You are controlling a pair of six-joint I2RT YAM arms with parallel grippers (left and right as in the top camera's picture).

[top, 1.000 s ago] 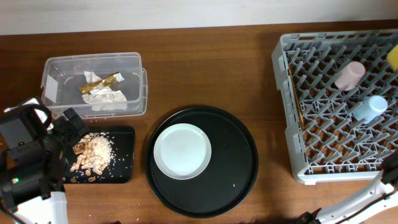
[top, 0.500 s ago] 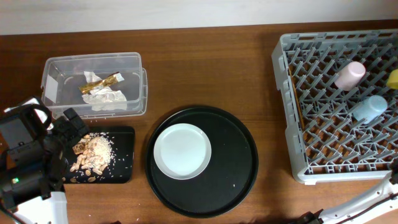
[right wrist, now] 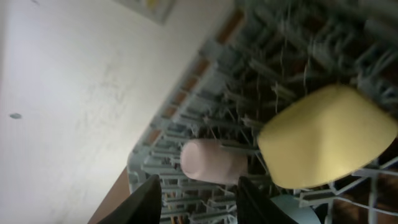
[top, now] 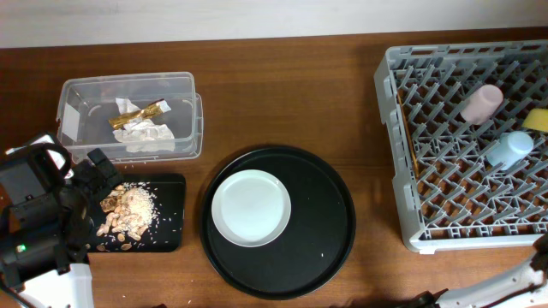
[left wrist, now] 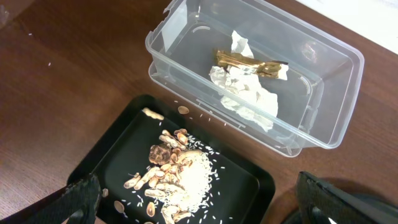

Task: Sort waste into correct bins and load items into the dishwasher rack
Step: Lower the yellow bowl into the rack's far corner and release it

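Grey lattice dishwasher rack, table's right edge: pink cup, blue cup, yellow bowl (smooth, tilted, among the tines). Clear tub, back-left: crumpled napkin, gold wrapper. Black tray: food scraps. Pale plate on round tray. Left gripper gapes wide, empty; right gripper partly parted, holding nothing.

open table between tub and rack, pink cup, blue cup, bowl inside

Soft, even light overhead; the right wrist view is blurred, the yellow bowl smeared.
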